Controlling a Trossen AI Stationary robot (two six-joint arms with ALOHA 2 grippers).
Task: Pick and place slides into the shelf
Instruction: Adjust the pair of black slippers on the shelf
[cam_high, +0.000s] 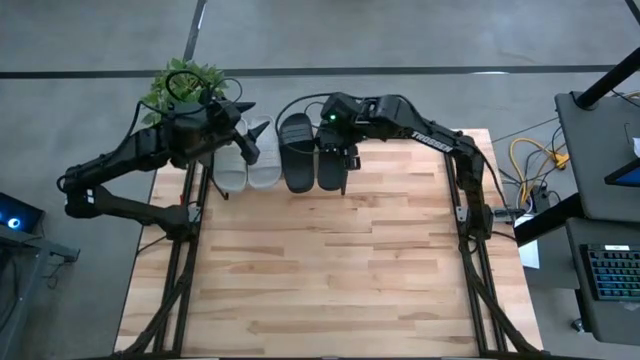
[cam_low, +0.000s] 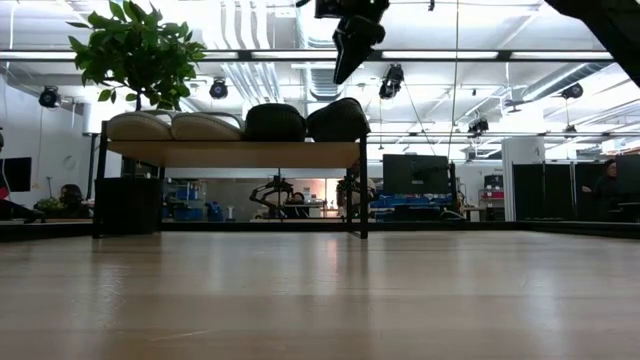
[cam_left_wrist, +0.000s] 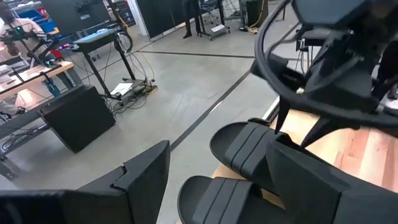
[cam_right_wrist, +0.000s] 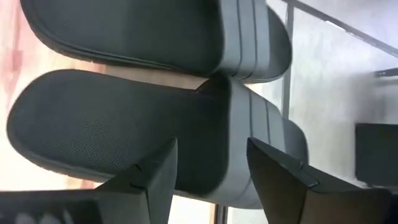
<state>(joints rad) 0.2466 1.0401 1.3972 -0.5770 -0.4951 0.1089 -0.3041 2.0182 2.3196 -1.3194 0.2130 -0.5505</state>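
Four slides lie side by side on the top board of the shelf (cam_low: 230, 153) at the table's far edge: two light grey slides (cam_high: 247, 160) on the left and two black slides (cam_high: 313, 158) on the right, soles on the board. My right gripper (cam_right_wrist: 211, 149) hangs open above the rightmost black slide (cam_low: 338, 120), clear of it, fingers slanting down. My left gripper (cam_left_wrist: 217, 174) is open and holds nothing. It stands above the grey slides near the shelf's left end (cam_high: 248, 140), pointing toward the black pair.
A potted plant (cam_high: 185, 85) stands just behind the shelf's left end. The wooden tabletop (cam_high: 330, 270) stretches bare from the shelf to the near edge. A desk with a keyboard (cam_high: 610, 270) is off the table's right side.
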